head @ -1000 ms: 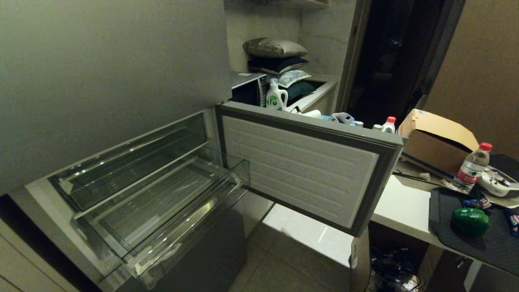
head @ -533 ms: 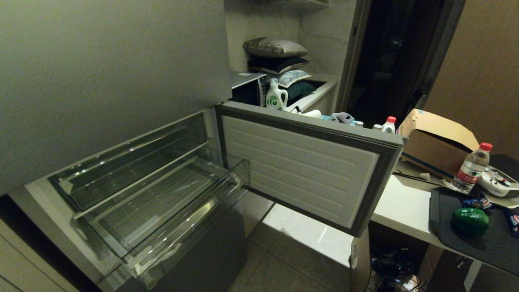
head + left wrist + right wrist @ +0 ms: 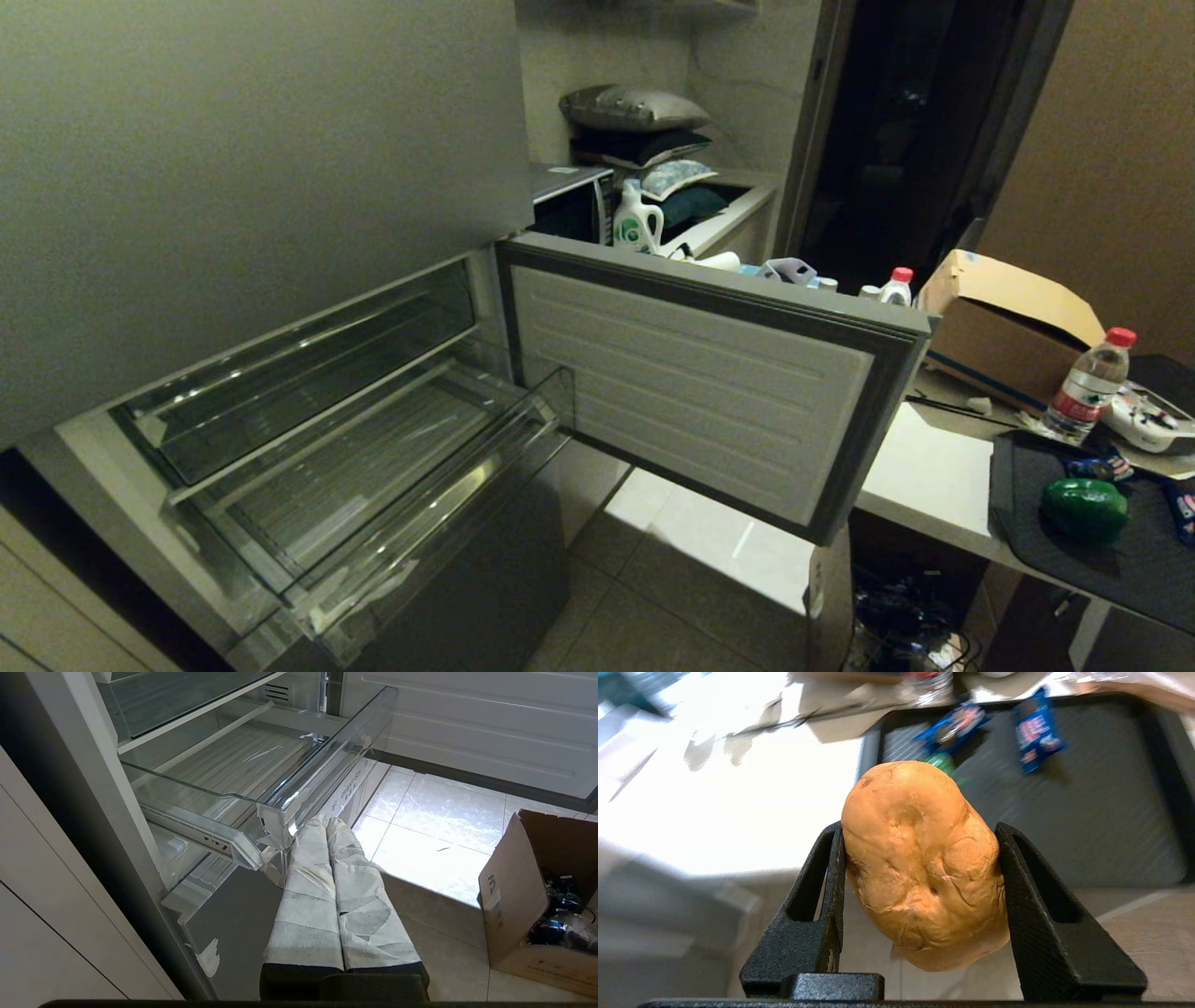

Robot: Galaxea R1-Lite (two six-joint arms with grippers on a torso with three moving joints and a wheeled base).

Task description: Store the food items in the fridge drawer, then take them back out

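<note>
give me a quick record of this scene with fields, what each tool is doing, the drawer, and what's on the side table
right tool: shut on the food item, an orange-brown lump, above the black tray
left tool: fingers together, holding nothing, just below the front corner of the fridge drawer
fridge drawer: pulled out, nothing inside
fridge door: swung open
side table: green pepper on the tray, water bottle, cardboard box
blue packets: lying on the tray
</note>
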